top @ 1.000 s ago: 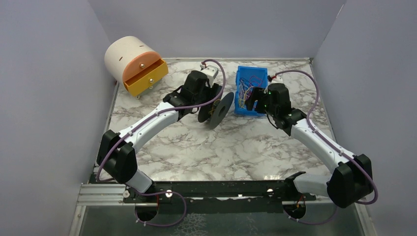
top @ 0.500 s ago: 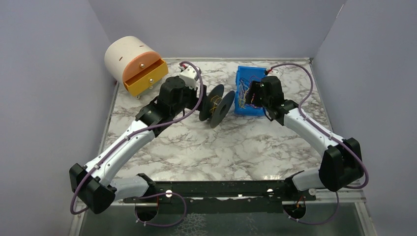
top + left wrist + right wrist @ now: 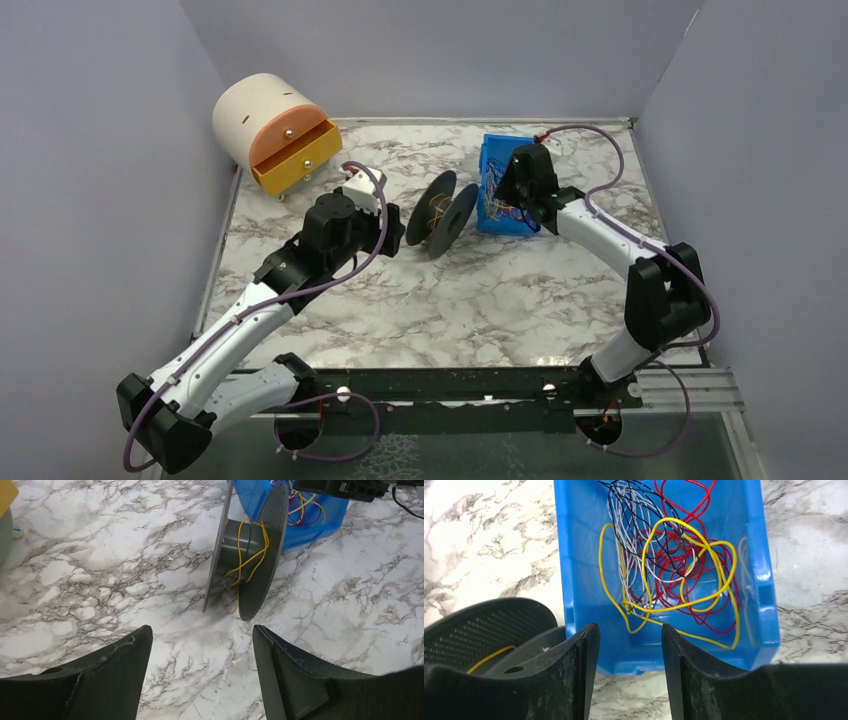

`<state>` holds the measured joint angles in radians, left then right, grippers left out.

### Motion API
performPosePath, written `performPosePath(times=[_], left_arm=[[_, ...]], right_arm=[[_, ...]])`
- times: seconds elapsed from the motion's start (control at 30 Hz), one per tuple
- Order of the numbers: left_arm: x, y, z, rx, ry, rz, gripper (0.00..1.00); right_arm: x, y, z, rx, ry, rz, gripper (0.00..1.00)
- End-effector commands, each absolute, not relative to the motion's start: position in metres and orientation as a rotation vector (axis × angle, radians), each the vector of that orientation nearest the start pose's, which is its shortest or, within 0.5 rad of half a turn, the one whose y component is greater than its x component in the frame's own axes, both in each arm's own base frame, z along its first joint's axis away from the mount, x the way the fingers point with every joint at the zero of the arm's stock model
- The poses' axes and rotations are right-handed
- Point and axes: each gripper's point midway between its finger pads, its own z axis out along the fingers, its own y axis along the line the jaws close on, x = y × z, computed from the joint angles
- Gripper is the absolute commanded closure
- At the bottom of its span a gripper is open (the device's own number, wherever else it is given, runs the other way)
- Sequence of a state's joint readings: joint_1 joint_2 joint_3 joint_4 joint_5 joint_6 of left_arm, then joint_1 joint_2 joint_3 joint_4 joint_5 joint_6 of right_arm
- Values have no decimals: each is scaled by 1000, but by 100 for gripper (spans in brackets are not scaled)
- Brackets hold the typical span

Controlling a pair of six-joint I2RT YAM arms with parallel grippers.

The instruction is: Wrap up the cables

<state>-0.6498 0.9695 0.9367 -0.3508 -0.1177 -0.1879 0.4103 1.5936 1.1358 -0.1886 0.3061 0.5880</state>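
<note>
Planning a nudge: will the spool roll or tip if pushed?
Probably rolls easily: the spool stands on two round flanges on the smooth table. The flanges look thin, so it is likely light and a sideways push may tip it. The yellow wire loops loosely round the hub and could slip off.

Just ahead of the black right claw (image 3: 630,629), a bright blue plastic bin (image 3: 758,580) holds thin tangled cables (image 3: 674,570) in yellow, red, white and black. Beyond the black left claw (image 3: 201,631), a dark grey perforated spool (image 3: 255,595) carries a yellow strand (image 3: 239,555) on the white, grey-veined marble tabletop (image 3: 100,555).
</note>
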Motion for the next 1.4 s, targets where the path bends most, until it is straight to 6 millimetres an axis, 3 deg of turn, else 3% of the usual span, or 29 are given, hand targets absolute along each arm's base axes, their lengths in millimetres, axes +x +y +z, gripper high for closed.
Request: performPosePath(times=[0.0,0.3,0.57,0.83,1.13,1.37], left_arm=[[271,-187,257,322,1904,-452,24],[266,-181,262,302,1876,-457,24],[264,-180,262,307,1869,-460,24],[262,-180,260,323,1870,-460,24],[264,-180,257,329,1877,-450,23],[264,-179,256,330,1881,-440,23]], right_arm=[[445,148,150,528,2114,225,48],[468,144,128,705,2101,204,58],[490,145,101,799,2122,194,58],[509,133,83,847,2125,186,59],[523,138,74,836,2122,223,61],[528,142,71,831,2115,246,73]])
